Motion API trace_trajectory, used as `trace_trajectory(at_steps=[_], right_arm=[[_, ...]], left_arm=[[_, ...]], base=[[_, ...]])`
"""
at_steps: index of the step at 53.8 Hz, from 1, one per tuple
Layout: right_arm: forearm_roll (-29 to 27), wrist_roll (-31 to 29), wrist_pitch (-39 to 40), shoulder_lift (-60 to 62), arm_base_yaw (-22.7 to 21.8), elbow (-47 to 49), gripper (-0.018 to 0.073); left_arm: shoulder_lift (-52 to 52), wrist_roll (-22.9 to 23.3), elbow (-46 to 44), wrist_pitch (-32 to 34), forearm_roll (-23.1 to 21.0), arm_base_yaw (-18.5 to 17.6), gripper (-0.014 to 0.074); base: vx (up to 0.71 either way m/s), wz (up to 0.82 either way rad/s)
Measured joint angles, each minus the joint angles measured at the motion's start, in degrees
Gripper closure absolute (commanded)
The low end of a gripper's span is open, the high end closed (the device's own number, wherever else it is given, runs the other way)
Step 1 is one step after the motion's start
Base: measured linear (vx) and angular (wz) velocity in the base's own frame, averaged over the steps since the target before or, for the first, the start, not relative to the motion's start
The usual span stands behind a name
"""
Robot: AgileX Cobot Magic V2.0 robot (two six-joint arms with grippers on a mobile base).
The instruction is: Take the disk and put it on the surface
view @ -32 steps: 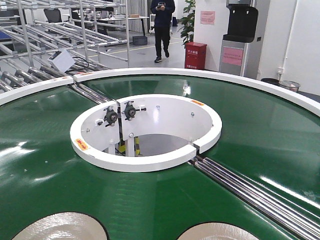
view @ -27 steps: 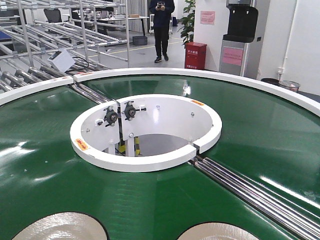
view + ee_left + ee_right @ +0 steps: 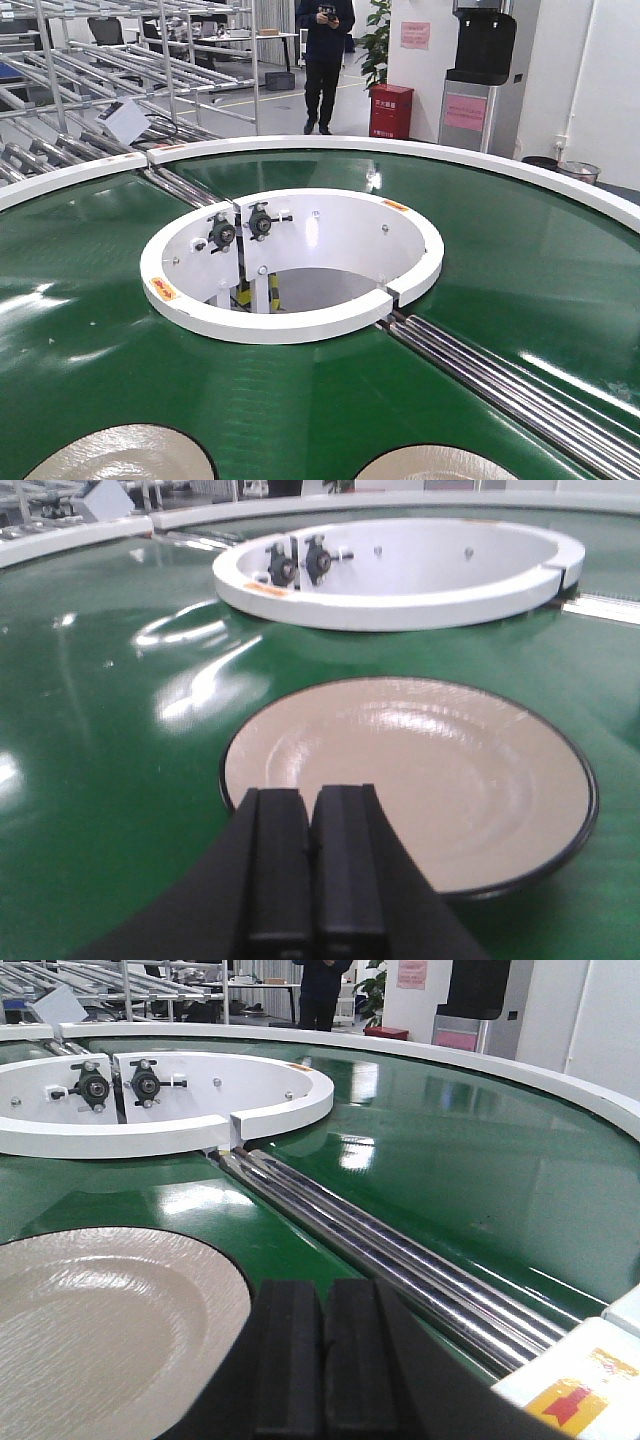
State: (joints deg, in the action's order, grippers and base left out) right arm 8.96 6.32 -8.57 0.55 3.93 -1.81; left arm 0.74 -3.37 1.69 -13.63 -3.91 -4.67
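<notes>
Two beige, dark-rimmed disks lie flat on the green conveyor belt [image 3: 90,330], at the bottom of the front view: the left disk [image 3: 120,455] and the right disk [image 3: 430,465], well apart. The white ring [image 3: 290,325] sits beyond both. The left gripper [image 3: 310,820] has its jaws pressed together, pads touching, and its tips show over the left disk's [image 3: 410,780] near rim; contact cannot be told. The right gripper [image 3: 324,1305] also has its jaws pressed together, just beside the right disk [image 3: 100,1330], with the steel rollers [image 3: 400,1260] on its other side. A person [image 3: 323,50] stands in the background.
</notes>
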Motion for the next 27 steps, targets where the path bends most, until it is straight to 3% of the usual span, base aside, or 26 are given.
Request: trace_trajectory(at_steps=[12,27], right_arm=[[0.00,0.00,0.00,0.00,0.00,0.00,0.0568],[-0.06,0.00,0.00,0.00,0.00,0.00,0.0568]], left_arm=[[0.00,-0.70,0.07,0.99,0.19,0.00,0.0604],[0.00,-0.82,0.07,18.90,0.19,0.00,0.0604]], base=[[0.00,0.00],[0.00,0.00]])
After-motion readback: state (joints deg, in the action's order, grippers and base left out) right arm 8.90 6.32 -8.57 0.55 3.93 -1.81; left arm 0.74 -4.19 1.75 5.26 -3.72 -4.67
